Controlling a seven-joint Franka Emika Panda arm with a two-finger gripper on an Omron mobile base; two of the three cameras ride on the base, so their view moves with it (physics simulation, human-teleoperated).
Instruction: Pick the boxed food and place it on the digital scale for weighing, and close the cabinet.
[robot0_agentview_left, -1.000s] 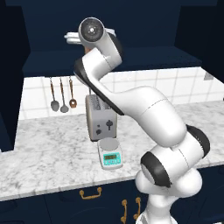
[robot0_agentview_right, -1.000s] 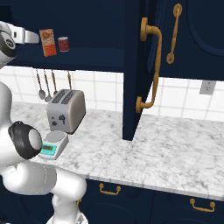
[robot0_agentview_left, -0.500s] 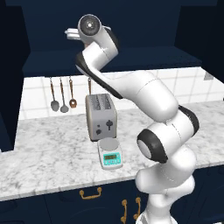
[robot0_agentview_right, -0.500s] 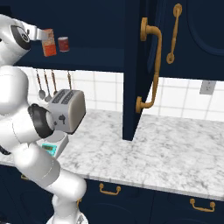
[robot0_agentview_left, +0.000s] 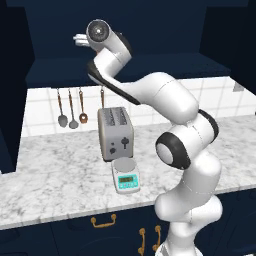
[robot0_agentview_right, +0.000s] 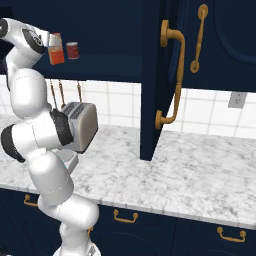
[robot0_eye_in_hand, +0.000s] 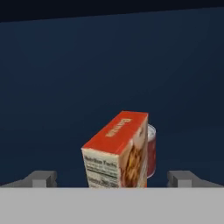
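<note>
In the hand view, the gripper (robot0_eye_in_hand: 112, 178) pointed into the open cabinet (robot0_agentview_right: 165, 75) with its jaws set wide apart, one grey finger tip (robot0_eye_in_hand: 41, 178) at each lower corner. The boxed food (robot0_eye_in_hand: 118, 151) stood between them but slightly beyond, touching neither tip. It sat on the cabinet shelf, turned corner-on, with its orange-red top and printed side panel visible. A dark red can (robot0_eye_in_hand: 150, 151) stood directly behind the carton, partly hidden by it.

In the right base view, the carton and can stood side by side on the shelf, with the hand just beside the carton. The cabinet door hung open toward the camera, showing its brass handle (robot0_agentview_right: 170, 80).

Below, on the marble tabletop (robot0_agentview_left: 55, 180), the digital scale (robot0_agentview_left: 125, 175) lay in front of the silver toaster (robot0_agentview_left: 115, 132), close to its base. Utensils (robot0_agentview_left: 70, 107) hung on the tiled wall behind.
</note>
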